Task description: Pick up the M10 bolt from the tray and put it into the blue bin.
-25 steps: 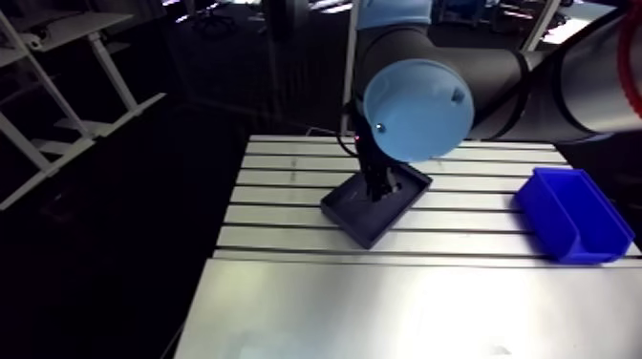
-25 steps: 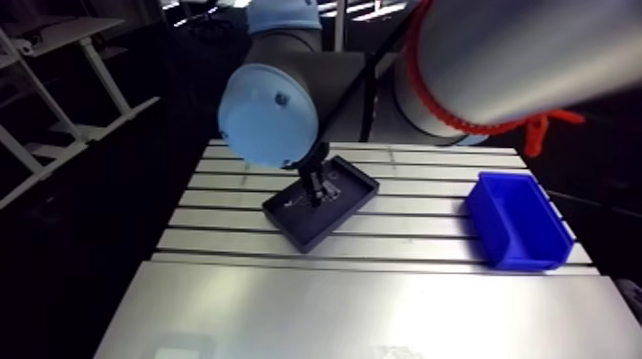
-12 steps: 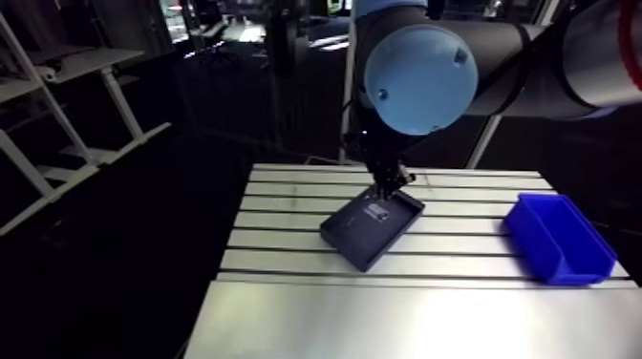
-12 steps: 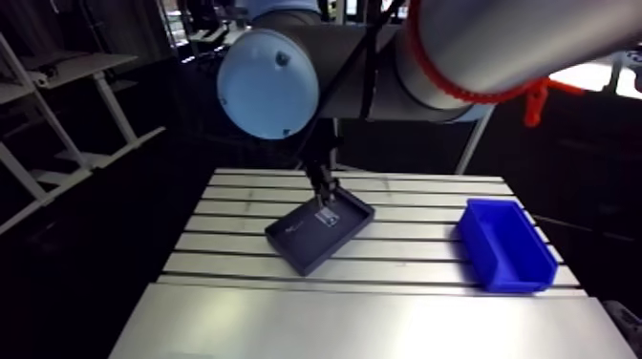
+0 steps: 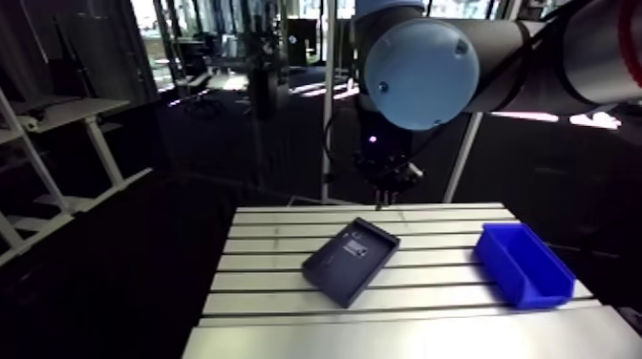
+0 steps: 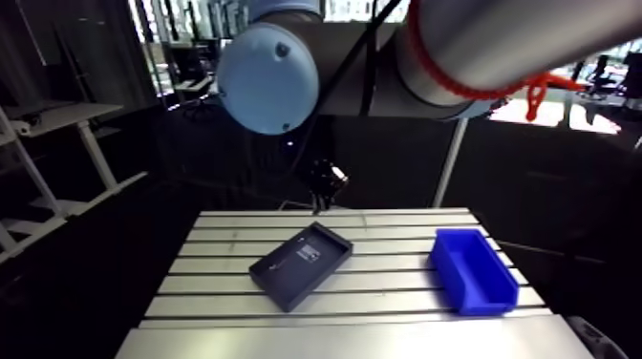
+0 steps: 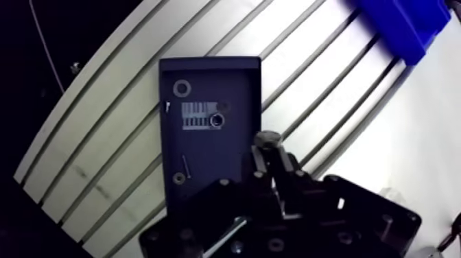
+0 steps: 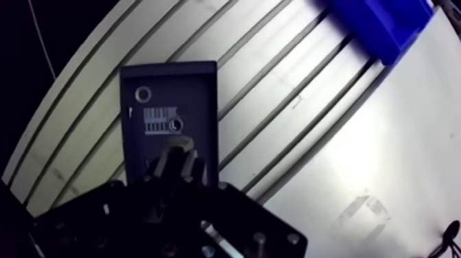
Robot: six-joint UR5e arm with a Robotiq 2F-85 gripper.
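Jaws are squeezed tight on the M10 bolt [image 7: 267,141], with its hex head poking out past the fingertips. The gripper [image 7: 271,159] points straight down, hanging well clear of the slotted table [image 7: 329,116] over one end of the black tray [image 7: 237,89] — a washer [image 7: 182,88] and a thin pin [image 7: 186,165] lie in it. The blue bin [image 7: 405,24] sits well apart, off to the side.

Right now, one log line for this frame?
jaws: shut on M10 bolt | position: held above tray | blue bin: not reached

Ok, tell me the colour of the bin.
Blue; the bin shows best in the arm view.
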